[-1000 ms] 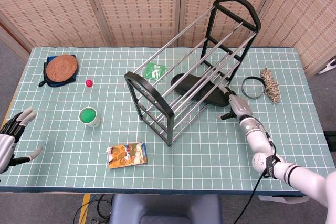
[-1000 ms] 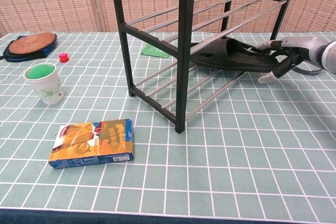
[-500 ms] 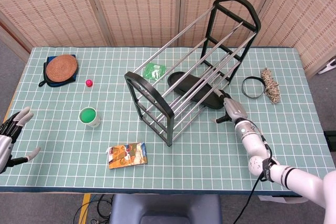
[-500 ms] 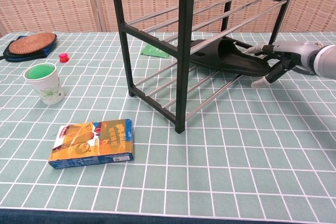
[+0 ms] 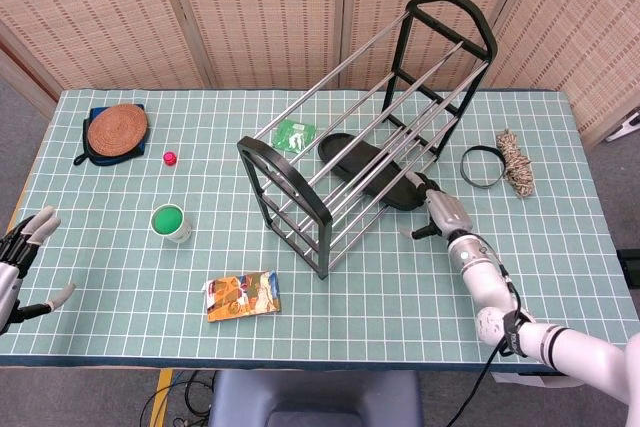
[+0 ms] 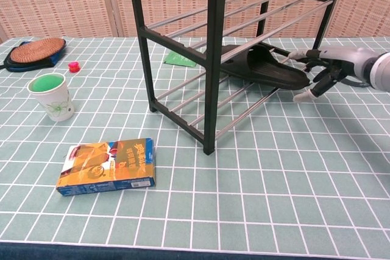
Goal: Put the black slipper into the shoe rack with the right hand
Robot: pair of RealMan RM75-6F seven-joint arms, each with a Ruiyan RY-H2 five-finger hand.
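Right hand [image 6: 320, 72] sits at the slipper's [image 6: 262, 68] near end, its fingers [image 6: 303, 95] loosely curled and spread. Whether any of them touch the heel I cannot tell from either view; it no longer looks like a firm grip. A second ago the same hand was wrapped around that end, with the slipper sticking further out of the rack [image 6: 213, 59]. Since then the slipper has slid deeper between the rods, the hand moving in with it, and in the head view the hand [image 5: 437, 215] now lies just outside the rack's open side, still right at the heel.

From the hand, the slipper [image 5: 372, 174] stretches away along the lower rods, most of its length inside the frame of the rack [image 5: 300, 197] and only its heel toward the fingertips. It seems to rest on the rods, tilted a little.

My reading is that the pushing-in is nearly or fully done, and that what remains is to let go and draw the arm back without catching the heel or nudging the rack, which stands upright on the surface [image 5: 400, 287].

Far off on the other side, the left hand [image 5: 20, 262] hangs at the surface's edge, fingers apart and holding nothing, with no part in this.
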